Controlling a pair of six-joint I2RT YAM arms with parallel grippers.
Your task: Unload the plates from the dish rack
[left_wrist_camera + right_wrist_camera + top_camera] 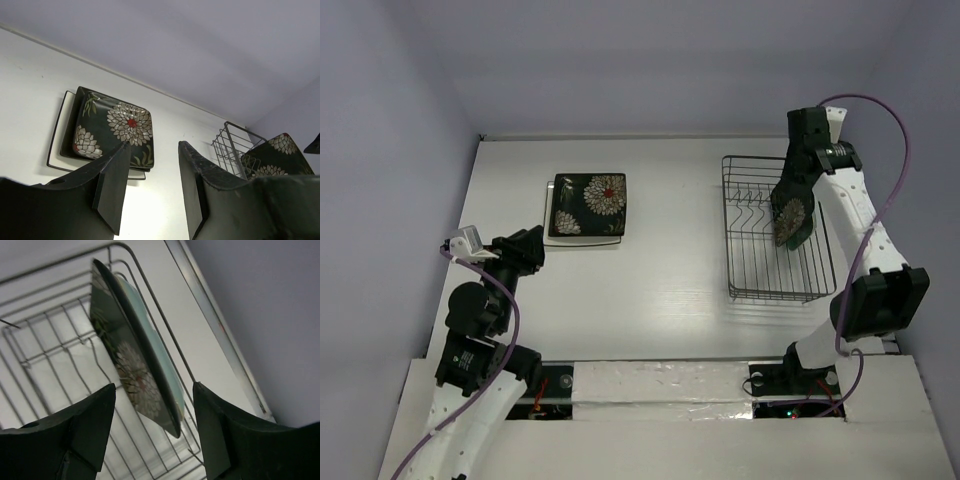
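The right arm (850, 230) is stretched over the grey wire dish rack (772, 297), where a black flowered square plate (132, 372), teal-backed, is stood on edge. The right gripper (152, 390) is spread astride it. Left of the rack, another flowered plate (112, 130) is stacked on a white square plate (59, 140), with the left gripper (152, 146) spread empty nearby.
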